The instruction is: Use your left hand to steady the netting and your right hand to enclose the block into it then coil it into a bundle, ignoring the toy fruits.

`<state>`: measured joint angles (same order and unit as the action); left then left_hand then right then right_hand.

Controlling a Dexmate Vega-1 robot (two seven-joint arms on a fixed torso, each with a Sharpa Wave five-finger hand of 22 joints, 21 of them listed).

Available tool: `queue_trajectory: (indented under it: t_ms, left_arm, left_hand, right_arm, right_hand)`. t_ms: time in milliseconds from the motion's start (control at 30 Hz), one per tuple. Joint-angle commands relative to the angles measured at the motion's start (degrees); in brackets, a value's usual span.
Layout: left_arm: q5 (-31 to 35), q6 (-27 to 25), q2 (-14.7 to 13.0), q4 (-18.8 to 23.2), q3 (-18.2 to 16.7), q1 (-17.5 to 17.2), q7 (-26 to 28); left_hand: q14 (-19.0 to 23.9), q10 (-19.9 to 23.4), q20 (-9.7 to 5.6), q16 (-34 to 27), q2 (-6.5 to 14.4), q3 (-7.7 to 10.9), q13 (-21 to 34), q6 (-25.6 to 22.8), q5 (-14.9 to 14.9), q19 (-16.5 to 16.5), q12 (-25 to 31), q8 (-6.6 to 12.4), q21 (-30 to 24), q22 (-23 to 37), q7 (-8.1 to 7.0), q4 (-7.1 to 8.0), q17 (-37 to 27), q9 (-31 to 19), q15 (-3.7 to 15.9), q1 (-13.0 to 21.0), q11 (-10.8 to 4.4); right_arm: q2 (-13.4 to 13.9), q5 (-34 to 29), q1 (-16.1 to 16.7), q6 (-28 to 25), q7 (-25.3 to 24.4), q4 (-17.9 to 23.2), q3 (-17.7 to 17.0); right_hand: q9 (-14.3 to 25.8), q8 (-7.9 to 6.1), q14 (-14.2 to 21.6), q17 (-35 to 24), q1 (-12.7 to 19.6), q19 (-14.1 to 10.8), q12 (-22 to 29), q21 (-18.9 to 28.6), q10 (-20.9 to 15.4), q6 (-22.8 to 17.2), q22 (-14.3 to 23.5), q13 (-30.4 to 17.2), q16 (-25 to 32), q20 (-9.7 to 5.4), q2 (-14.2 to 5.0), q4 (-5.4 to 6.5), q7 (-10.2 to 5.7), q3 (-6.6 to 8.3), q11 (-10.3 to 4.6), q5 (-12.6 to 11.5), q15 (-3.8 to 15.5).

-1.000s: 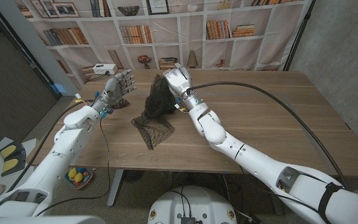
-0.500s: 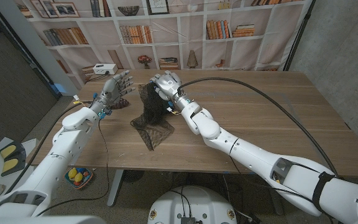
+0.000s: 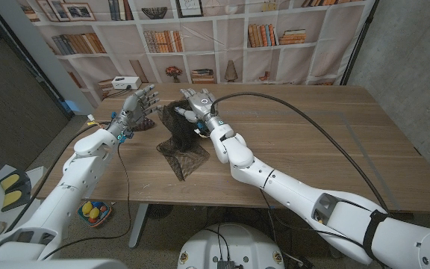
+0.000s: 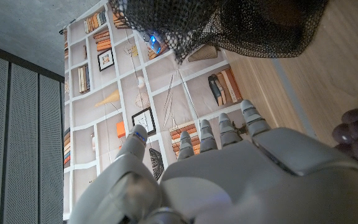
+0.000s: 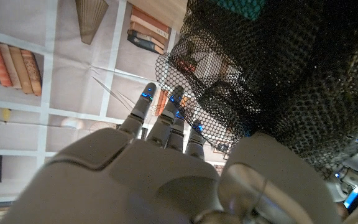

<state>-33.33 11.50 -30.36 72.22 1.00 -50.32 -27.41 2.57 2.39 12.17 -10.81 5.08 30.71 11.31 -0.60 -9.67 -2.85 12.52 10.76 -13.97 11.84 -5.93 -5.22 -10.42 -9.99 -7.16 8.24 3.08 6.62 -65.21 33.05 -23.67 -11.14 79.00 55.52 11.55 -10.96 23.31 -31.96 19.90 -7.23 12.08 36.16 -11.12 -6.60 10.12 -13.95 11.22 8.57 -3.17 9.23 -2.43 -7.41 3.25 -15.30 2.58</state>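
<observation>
Left hand (image 3: 137, 107): fingers spread, holding nothing, just beside the black mesh netting (image 3: 179, 137). Netting: bunched upright on the wooden table (image 3: 312, 142), tail trailing below. Right hand (image 3: 197, 102): has swung leftward over the bunch, fingers opening; the block, unseen, is likely inside, so coiling seems underway.

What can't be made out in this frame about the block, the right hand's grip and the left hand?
- Block: only a teal patch shows through the netting in the right wrist view; its shape is hidden.
- Right hand: its contact with the netting is hidden by its own back.
- Left hand: head view too small to tell whether it touches the netting.
</observation>
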Motion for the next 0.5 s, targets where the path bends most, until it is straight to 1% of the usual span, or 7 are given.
queue_trajectory:
  t_ms: [33, 67, 100, 133, 300, 400, 500]
  left_arm:
    - [0.1, 0.5, 0.1, -0.2, -0.1, 0.3, -0.3]
    - [0.1, 0.6, 0.1, -0.1, -0.1, 0.3, -0.2]
    - [0.2, 0.9, 0.0, 0.1, -0.2, 0.2, -0.1]
    - [0.3, 1.2, 0.1, 0.3, -0.3, 0.1, 0.1]
    - [1.6, 3.1, 0.4, 2.5, -0.8, -1.3, 3.0]
    - [2.0, 3.2, 0.4, 3.5, -1.0, -1.9, 4.4]
    - [1.7, 2.8, 0.1, 3.8, -1.0, -2.1, 4.2]
  left_hand:
    - [0.2, -0.1, 0.12, -0.1, 0.0, 0.0, 0.2, 0.3, -0.3, -0.4, -0.1, -0.15, 0.0, 0.1, -0.1, -0.19, -0.1, -0.2, -0.21, -0.6, 0.21]
    - [0.2, -0.1, 0.12, -0.1, 0.0, 0.0, 0.2, 0.3, -0.3, -0.4, -0.1, -0.15, 0.0, 0.1, -0.1, -0.19, -0.1, -0.2, -0.22, -0.6, 0.23]
    - [0.2, -0.1, 0.12, -0.1, 0.0, 0.0, 0.2, 0.3, -0.3, -0.4, -0.1, -0.16, 0.0, 0.1, -0.11, -0.19, -0.1, -0.2, -0.21, -0.6, 0.24]
    - [0.2, -0.1, 0.12, 0.0, 0.0, 0.0, 0.2, 0.5, -0.3, -0.4, -0.1, -0.23, 0.0, 0.1, -0.28, -0.2, -0.1, -0.2, -0.23, -0.6, 0.22]
    - [-0.8, -1.8, 0.13, 0.3, -0.6, -0.39, 0.2, 1.7, -0.2, 0.7, -0.7, -0.54, 0.5, 0.1, -1.58, -0.17, -0.2, -0.2, -0.1, -1.1, -0.45]
    - [-2.8, -3.8, 0.04, 0.6, -1.6, -1.19, 0.2, 2.9, -0.3, 3.4, -1.2, -0.7, 1.5, 0.1, -2.54, -0.05, -0.2, -0.2, -0.05, -1.9, -1.18]
    - [-3.4, -4.4, 0.07, 0.7, -1.9, -1.37, 0.2, 3.2, -0.4, 4.1, -1.3, -0.68, 1.8, 0.1, -2.63, -0.01, -0.2, -0.2, 0.07, -2.1, -1.19]
  right_arm:
    - [-2.1, 7.4, -2.2, -11.0, 16.9, 2.3, 1.0]
    - [-1.9, 7.7, -2.6, -11.4, 18.3, 2.5, 1.4]
    - [-1.7, 8.1, -2.9, -11.6, 18.9, 2.7, 1.6]
    - [-1.6, 8.5, -3.0, -11.9, 19.3, 2.8, 1.8]
    - [-0.8, 14.2, -3.0, -10.7, 21.0, 4.5, 0.2]
    - [-0.7, 19.8, -1.9, -9.0, 20.0, 5.6, -2.4]
    - [-0.4, 24.7, -1.1, -7.3, 18.7, 6.6, -4.2]
  right_hand:
    - [0.0, 0.13, -6.3, 0.6, -3.9, 5.9, -1.0, -3.6, 3.7, 2.2, 0.2, -0.3, -0.5, 1.39, 2.49, -0.19, 0.72, -3.32, 1.31, -1.1, -1.54]
    - [0.0, 0.27, -8.5, 0.9, -5.0, 7.9, -1.1, -4.9, 4.9, 3.5, 0.2, -0.4, -0.5, 1.83, 3.07, -0.28, 0.93, -4.33, 1.67, -1.5, -2.29]
    - [0.0, 0.31, -10.7, 1.1, -6.0, 9.8, -1.3, -6.1, 6.3, 4.6, 0.3, -0.4, -0.6, 1.1, 3.66, -0.33, 1.17, -5.31, 2.16, -1.9, -3.15]
    - [0.0, 0.24, -11.8, 1.2, -6.6, 11.1, -1.2, -6.9, 6.8, 4.9, 0.3, -0.5, -0.6, 1.41, 4.01, -0.37, 1.44, -5.86, 2.34, -2.1, -3.49]
    - [-0.1, -0.2, -15.1, 1.6, -8.7, 13.9, -1.0, -8.8, 7.9, 4.7, 0.3, -0.4, -0.6, 1.76, 5.72, -0.4, 1.56, -7.97, 2.8, -2.7, -4.93]
    - [-0.2, -0.44, -16.5, 1.8, -10.1, 15.4, -0.9, -9.8, 8.2, 4.2, 0.2, -0.4, -0.5, 1.98, 6.21, -0.21, 1.96, -8.95, 3.44, -3.0, -5.69]
    - [-0.2, -0.7, -17.5, 2.0, -11.5, 16.6, -0.7, -10.7, 8.1, 3.4, 0.2, -0.2, -0.4, 1.87, 6.45, 0.02, 2.23, -9.77, 3.72, -3.4, -6.55]
